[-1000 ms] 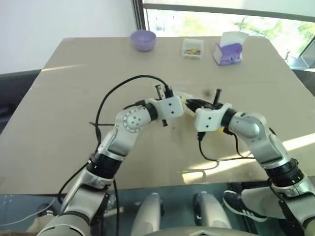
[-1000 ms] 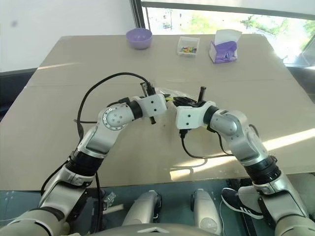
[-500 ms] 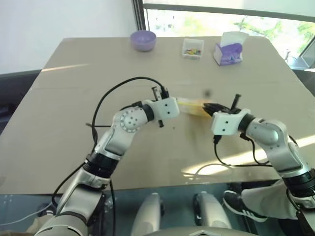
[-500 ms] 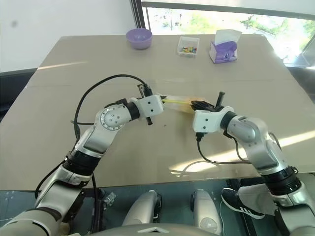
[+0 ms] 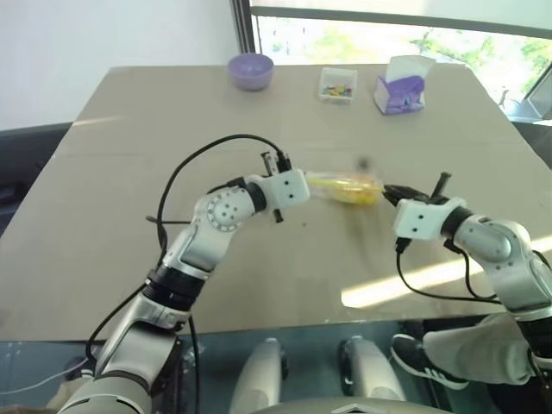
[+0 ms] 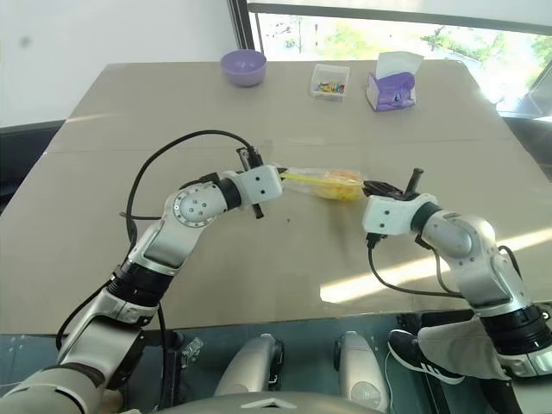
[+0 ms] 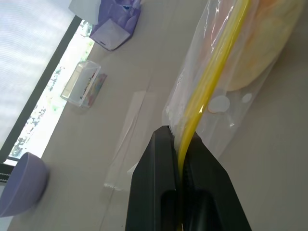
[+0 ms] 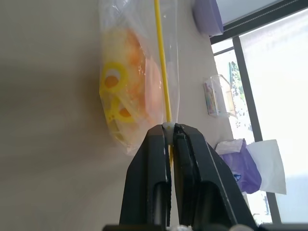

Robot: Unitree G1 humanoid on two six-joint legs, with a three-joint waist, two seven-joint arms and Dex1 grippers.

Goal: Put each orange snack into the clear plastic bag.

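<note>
Spanning view, tan table (image 5: 129, 172); bright window (image 5: 397, 34) behind.

An office or lab-like room is suggested. A large beige table (image 5: 129, 172) is set before a wide window (image 5: 405, 34), greenery outside. Along its far edge are placed a purple bowl (image 5: 251, 70), a small clear box (image 5: 337, 84) and a tissue box (image 5: 400, 86).

Above the bench (image 6: 103, 172), the clear plastic bag (image 6: 321, 182) with the orange snack (image 6: 341, 184) inside hangs stretched between the left end effector (image 6: 280, 176) at 9 o'clock and the right end effector (image 6: 373, 185) at 3 o'clock. Each is clamped on one end of it. At 12 o'clock along the far edge stand a purple bowl (image 6: 243, 66), a clear box (image 6: 329, 81) and a tissue box (image 6: 394, 83).
</note>
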